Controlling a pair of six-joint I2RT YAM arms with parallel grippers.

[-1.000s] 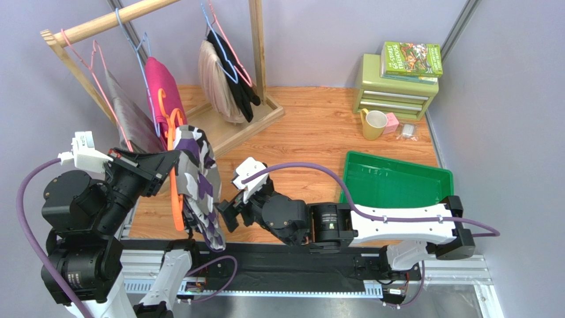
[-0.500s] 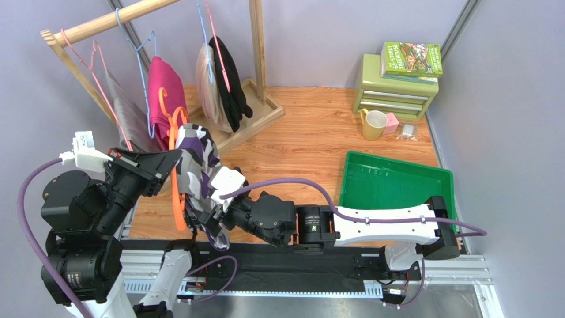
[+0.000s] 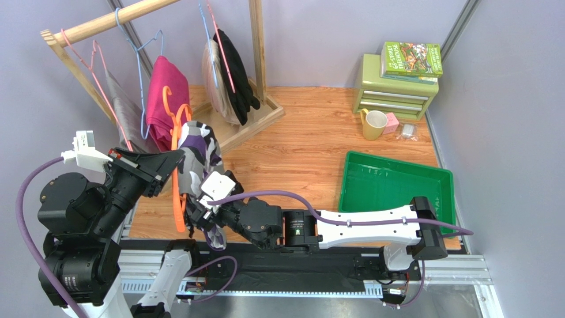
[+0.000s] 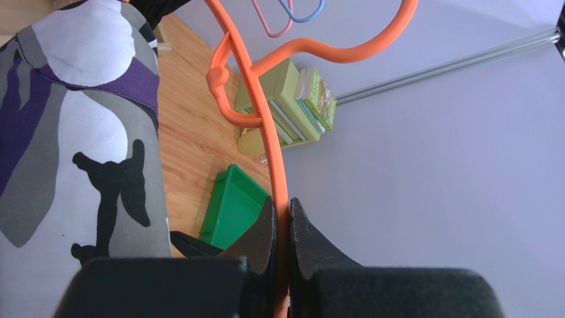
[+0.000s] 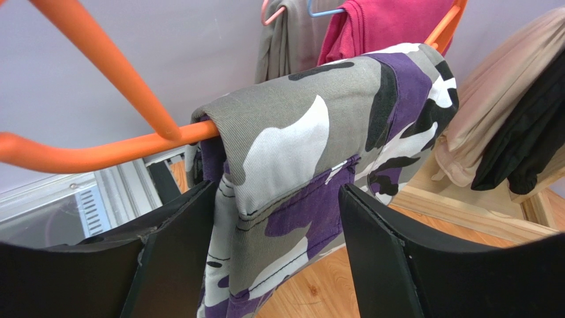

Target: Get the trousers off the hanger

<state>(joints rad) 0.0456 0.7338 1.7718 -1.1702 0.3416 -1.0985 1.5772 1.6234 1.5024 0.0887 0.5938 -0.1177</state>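
Note:
The camouflage trousers (image 3: 197, 158) hang folded over the bar of an orange hanger (image 3: 176, 199). My left gripper (image 4: 281, 207) is shut on the orange hanger (image 4: 265, 126) and holds it off the rack at the near left. My right gripper (image 5: 278, 218) is open, its fingers (image 5: 381, 245) either side of the camouflage trousers (image 5: 312, 152) just below the hanger bar (image 5: 99, 149). In the top view the right gripper (image 3: 202, 215) sits against the hanging cloth. The magenta trousers (image 3: 164, 99) hang on a blue hanger on the wooden rack.
The wooden rack (image 3: 106, 23) also carries a grey garment (image 3: 129, 116), a beige garment (image 3: 219, 86) and a black garment (image 3: 237, 73). A green tray (image 3: 396, 184) lies at the right. A green drawer box with books (image 3: 396, 83) and a yellow mug (image 3: 375, 124) stand at the back right.
My right arm has reached left, and its open fingers now straddle the camouflage trousers. The left gripper still holds the orange hanger in about the same place.

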